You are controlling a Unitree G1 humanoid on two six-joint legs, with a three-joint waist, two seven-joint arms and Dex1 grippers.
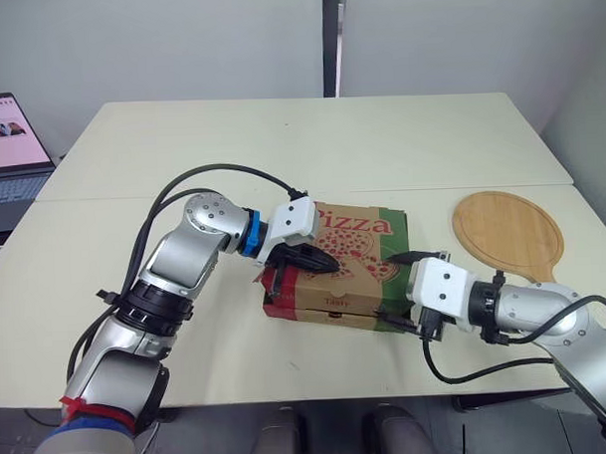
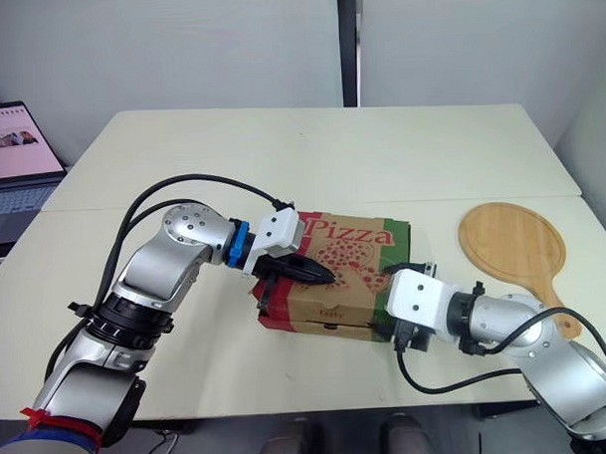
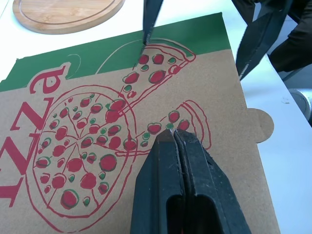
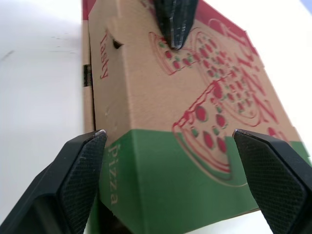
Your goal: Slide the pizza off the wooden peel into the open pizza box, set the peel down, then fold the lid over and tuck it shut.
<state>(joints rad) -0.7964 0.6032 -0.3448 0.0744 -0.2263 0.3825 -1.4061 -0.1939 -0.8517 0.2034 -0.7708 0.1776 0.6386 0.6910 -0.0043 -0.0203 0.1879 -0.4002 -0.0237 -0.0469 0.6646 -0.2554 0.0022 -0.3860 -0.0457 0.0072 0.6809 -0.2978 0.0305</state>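
"Pressing on the lid (image 3: 97, 97), was it, the left gripper (image 3: 170, 139)?"

"Yes, with its fingers closed tight together, tips down on the box (image 1: 326, 304), which sat near the middle of the table (image 1: 280, 148)."

"And the right gripper (image 4: 169, 134)?"

"Spread wide at the box's near right corner, holding nothing."

"The pizza?"

"Hidden. I judged it inside, since the peel (image 1: 507, 230) lay bare on the table, right of the box and apart from it."

"So what was left?"

"The lid was folded over, and its front flap (image 4: 126, 92) hung down the near wall. Whether it was tucked I could not tell. I'd say only the tuck remained."
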